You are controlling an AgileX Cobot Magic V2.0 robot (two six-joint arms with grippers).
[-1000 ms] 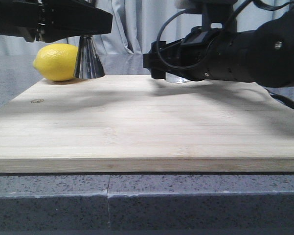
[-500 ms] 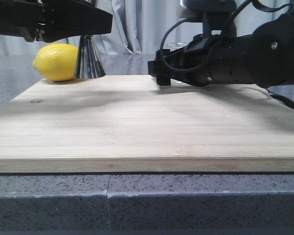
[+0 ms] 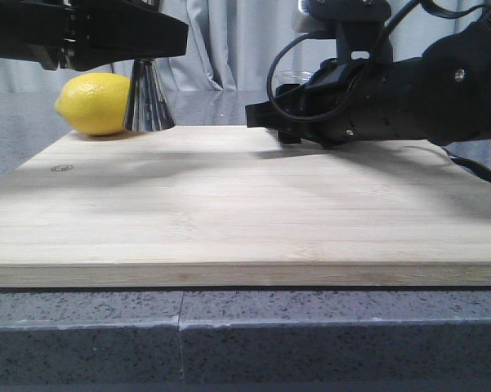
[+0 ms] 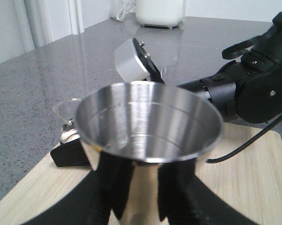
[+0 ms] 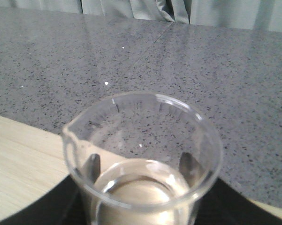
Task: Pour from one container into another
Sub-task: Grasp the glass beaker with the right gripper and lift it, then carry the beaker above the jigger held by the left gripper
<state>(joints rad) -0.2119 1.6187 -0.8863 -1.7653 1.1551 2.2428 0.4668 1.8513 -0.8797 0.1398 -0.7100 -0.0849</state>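
The steel jigger (image 3: 149, 102) is held above the far left of the wooden board (image 3: 229, 204). My left gripper (image 3: 151, 41) is shut on its narrow waist. In the left wrist view the jigger's wide shiny cup (image 4: 148, 124) faces up, with the left gripper (image 4: 148, 190) pinching the stem below it. The clear glass beaker (image 5: 141, 154) holds some clear liquid, and my right gripper (image 5: 141, 176) is shut on its sides. In the front view the right gripper (image 3: 270, 118) hovers just above the board's far edge and hides most of the beaker; only a faint rim (image 3: 288, 78) shows.
A yellow lemon (image 3: 94, 104) lies just left of the jigger on the board's far left corner. The board rests on a grey speckled counter (image 3: 82, 335). A white appliance (image 4: 160, 11) stands far back on the counter. Grey curtains hang behind.
The right gripper has closed on the beaker; its base no longer shows below the fingers. The left gripper and jigger have not moved.
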